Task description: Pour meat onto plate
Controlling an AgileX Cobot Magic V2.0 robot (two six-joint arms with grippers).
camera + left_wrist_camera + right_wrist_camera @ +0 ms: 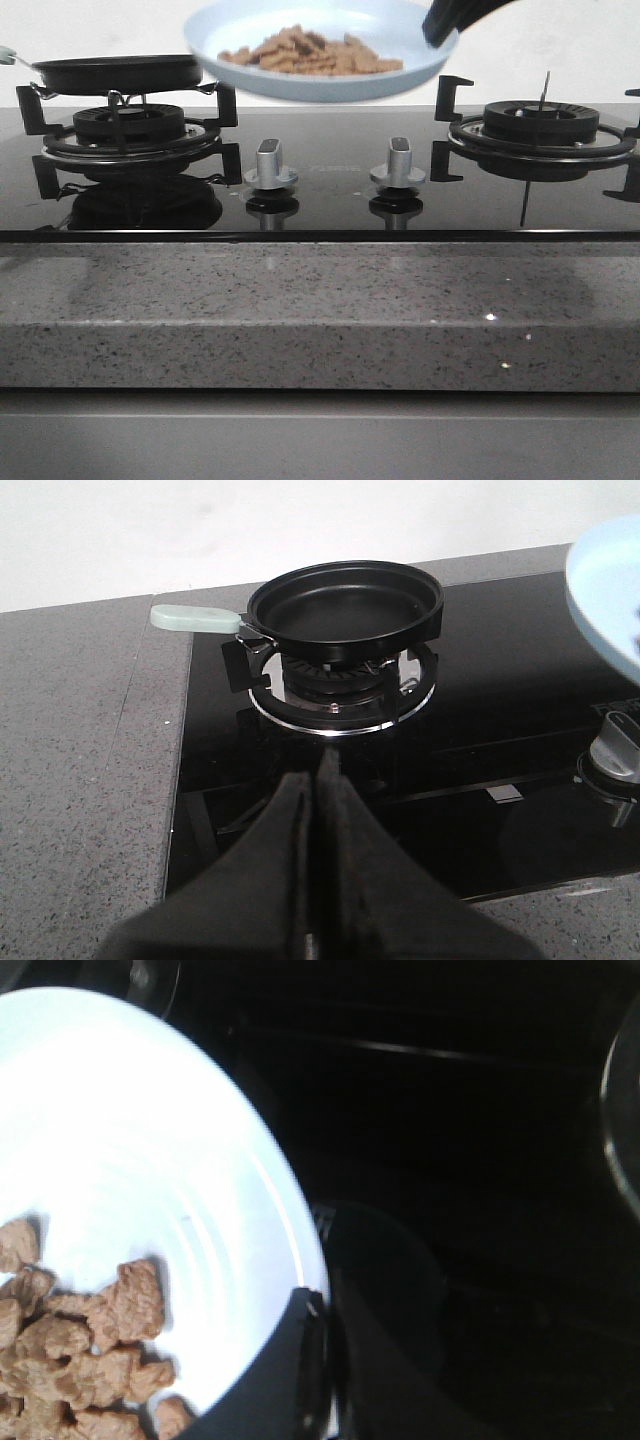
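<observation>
The plate, a round, shallow, pale blue dish with a smooth glazed surface and upturned rim, is held in the air at the top centre of the front view, above the black glass cooktop and tilted with its right edge lower. The meat, a heap of thin, flat, irregular orange-brown pieces with a rough surface, lies on the plate. In the right wrist view the pieces sit in the lower left corner, on the plate's faintly ringed inner face.

The right gripper, matte black, grips the plate's right rim; in the right wrist view its fingers are closed down on the rim edge.

The left gripper has its two dark, wedge-shaped fingers pressed together with only a thin seam between them, holding nothing. It does not show in the front view.

The frying pan, round, black, low-walled and empty inside, rests on the left burner. Its handle is pale green, flat and rounded. The plate's left edge is near the pan's right rim in the front view.

Two metallic silver knobs stand at the centre of the cooktop. The right burner carries nothing. A speckled grey stone countertop runs across the lower half of the front view.
</observation>
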